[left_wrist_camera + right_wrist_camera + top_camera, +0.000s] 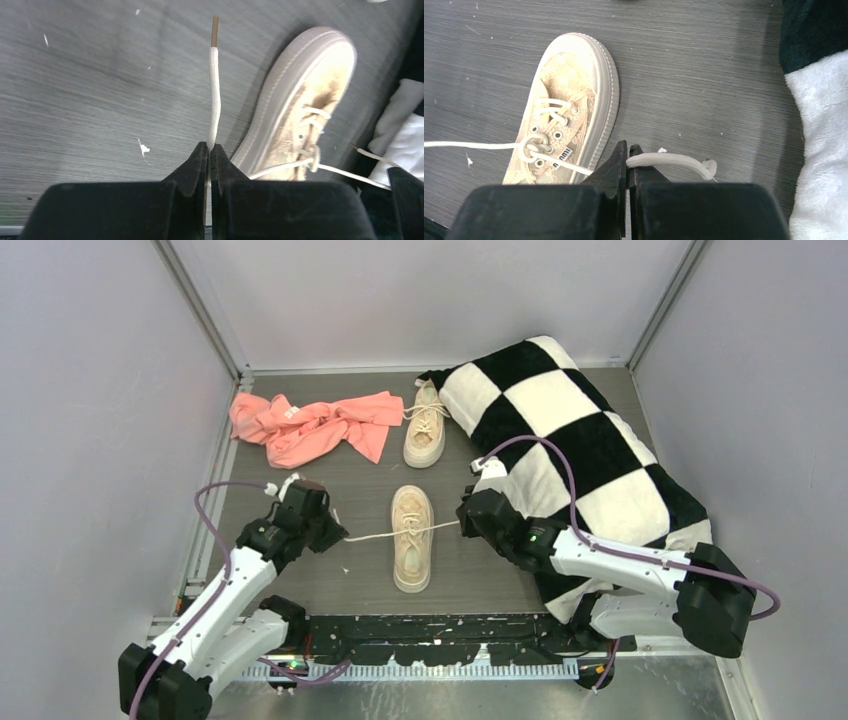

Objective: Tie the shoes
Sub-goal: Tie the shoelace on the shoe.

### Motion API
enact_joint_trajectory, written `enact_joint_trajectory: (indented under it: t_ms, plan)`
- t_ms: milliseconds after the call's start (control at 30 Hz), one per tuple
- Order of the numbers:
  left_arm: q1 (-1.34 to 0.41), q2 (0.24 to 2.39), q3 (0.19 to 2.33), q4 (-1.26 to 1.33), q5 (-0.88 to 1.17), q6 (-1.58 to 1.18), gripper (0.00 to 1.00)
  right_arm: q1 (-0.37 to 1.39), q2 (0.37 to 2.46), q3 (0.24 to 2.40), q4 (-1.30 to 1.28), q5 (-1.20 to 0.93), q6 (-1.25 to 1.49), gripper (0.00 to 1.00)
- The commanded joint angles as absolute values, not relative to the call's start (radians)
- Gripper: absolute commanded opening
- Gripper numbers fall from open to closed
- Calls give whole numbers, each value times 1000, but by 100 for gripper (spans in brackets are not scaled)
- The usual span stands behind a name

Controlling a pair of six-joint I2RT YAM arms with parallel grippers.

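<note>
- The near shoe (412,538) lies mid-surface, toward the near edge, with its laces crossed at the top eyelets.
- Your left claw (209,147) is clamped on the left lace end (214,95) and your right claw (627,150) on the right lace end (669,159). They are drawn out sideways, likely to snug that crossing.
- The far shoe (425,425) sits by the far edge, against the pillow (580,440).

A crumpled pink cloth (310,430) lies far-left on the grey table (360,490); a black-and-white checkered pillow (620,410) covers the right.
</note>
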State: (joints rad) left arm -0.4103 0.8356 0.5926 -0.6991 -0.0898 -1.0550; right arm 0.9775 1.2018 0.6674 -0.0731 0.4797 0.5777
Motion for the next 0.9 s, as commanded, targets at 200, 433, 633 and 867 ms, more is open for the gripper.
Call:
enact_joint_trajectory:
  t_ms: [200, 433, 633, 867]
  plan:
    - [-387, 794, 767, -779, -254, -907, 1, 924, 1132, 720, -115, 495, 559, 0]
    - [-363, 805, 641, -751, -241, -916, 1, 852, 1196, 634, -90, 431, 626, 1]
    - [-332, 815, 487, -707, -237, -948, 0, 806, 1304, 614, -68, 323, 692, 1]
    - [-328, 747, 644, -796, -258, -948, 0, 801, 1310, 673, -77, 297, 676, 1]
